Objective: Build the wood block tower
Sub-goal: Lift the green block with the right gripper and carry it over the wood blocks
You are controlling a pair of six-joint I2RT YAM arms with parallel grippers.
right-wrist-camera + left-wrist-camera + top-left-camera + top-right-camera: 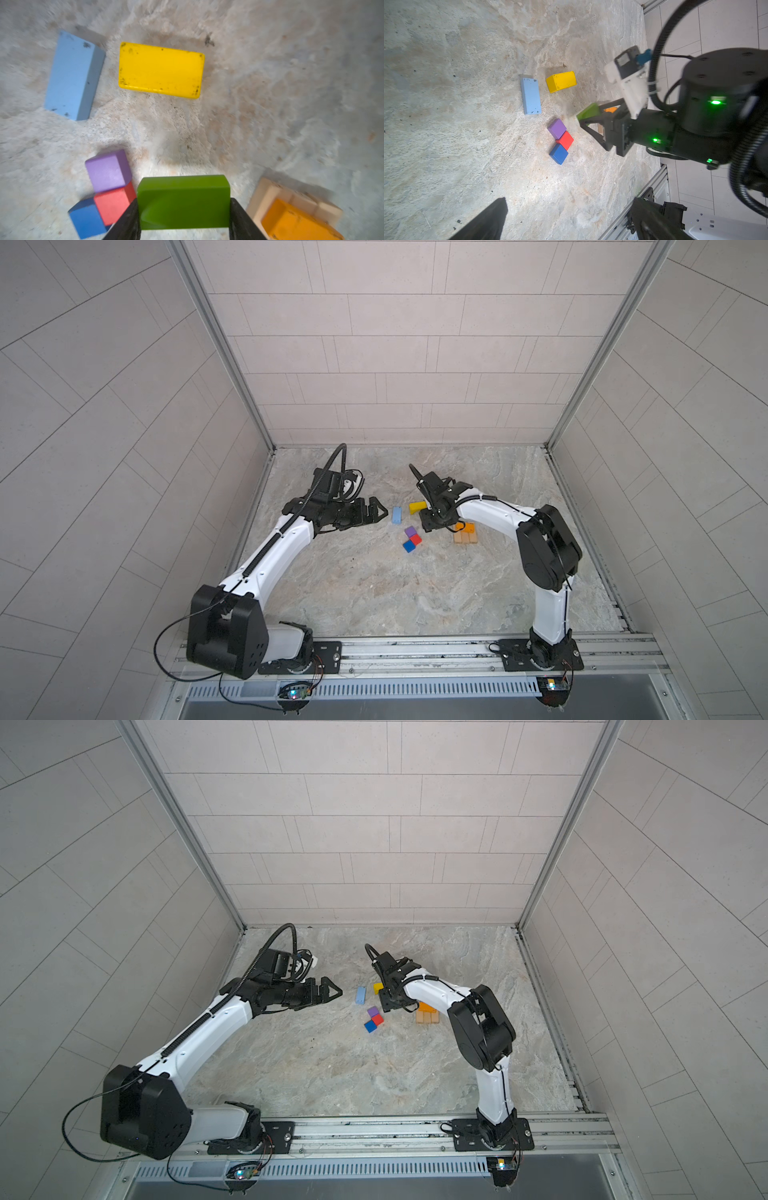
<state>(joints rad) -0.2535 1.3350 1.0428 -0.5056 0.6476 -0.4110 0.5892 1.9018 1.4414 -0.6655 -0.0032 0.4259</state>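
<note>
a robotics lab test cell: pale panelled walls (415,344) box in a stone-patterned tabletop (395,593), left arm (274,551) and right arm (490,512) bolted to an aluminium rail (415,649) (bare circuit boards (296,692) wired below).

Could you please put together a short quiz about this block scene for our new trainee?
1. True or false: the right claw is shut on the green block.
2. Which colour of block lies on top of the tan blocks? A) yellow B) orange C) purple
3. How many cubes sit on the table?
Key: 1 true; 2 B, the orange block; 3 three.
</note>
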